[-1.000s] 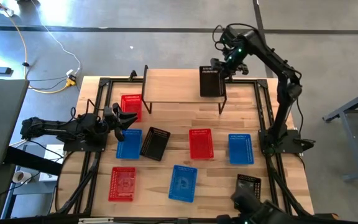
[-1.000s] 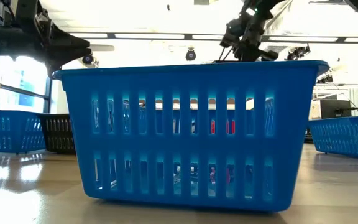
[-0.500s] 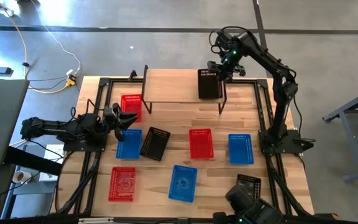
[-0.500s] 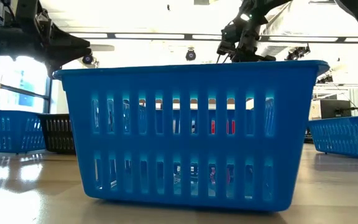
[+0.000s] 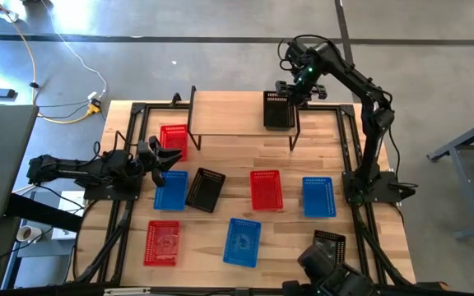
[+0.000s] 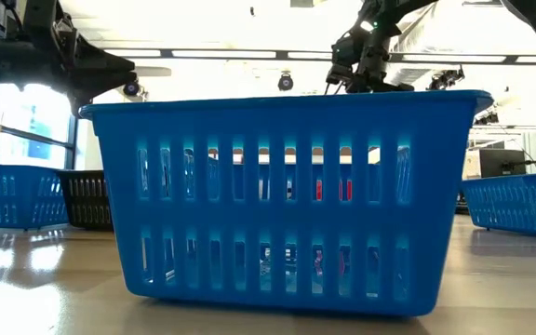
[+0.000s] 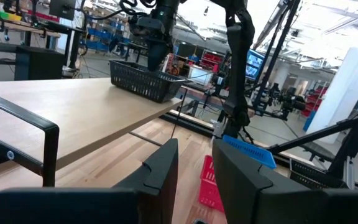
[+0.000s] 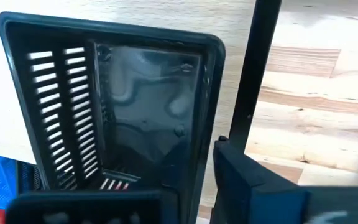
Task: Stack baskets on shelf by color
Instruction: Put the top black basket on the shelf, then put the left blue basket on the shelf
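Observation:
A black basket (image 5: pixel 278 111) stands on its base at the right end of the shelf (image 5: pixel 233 117). My right gripper (image 5: pixel 293 97) reaches down onto it from above and is opening at its wall; the left wrist view shows this farther off, with the black basket (image 7: pixel 143 81) under the right arm. Eight more baskets rest on the table. A red one (image 5: pixel 174 141) lies by the shelf's left legs. A blue (image 5: pixel 171 189), a black (image 5: pixel 205 190), a red (image 5: pixel 265 190) and a blue (image 5: pixel 318 197) form the middle row. My left gripper (image 5: pixel 171 158) waits open beside the left red basket. My right gripper (image 8: pixel 191 180) is letting go of the black basket's long right wall (image 8: pixel 205 106). One finger is inside the basket and one finger (image 8: pixel 253 183) is outside, coming from above and pointing down. The basket sits upright with its base on the shelf plank.
A red (image 5: pixel 162 243), a blue (image 5: pixel 242 242) and a black basket (image 5: pixel 328 244) lie along the table's near edge. The near blue basket (image 6: pixel 282 200) fills the low view. The shelf's black end bar (image 8: pixel 253 81) runs close beside the black basket's long right wall. The shelf's middle and left are bare wood.
My right gripper, with the black basket in it, has shifted a little toward the table's left along the shelf, then stayed almost still.

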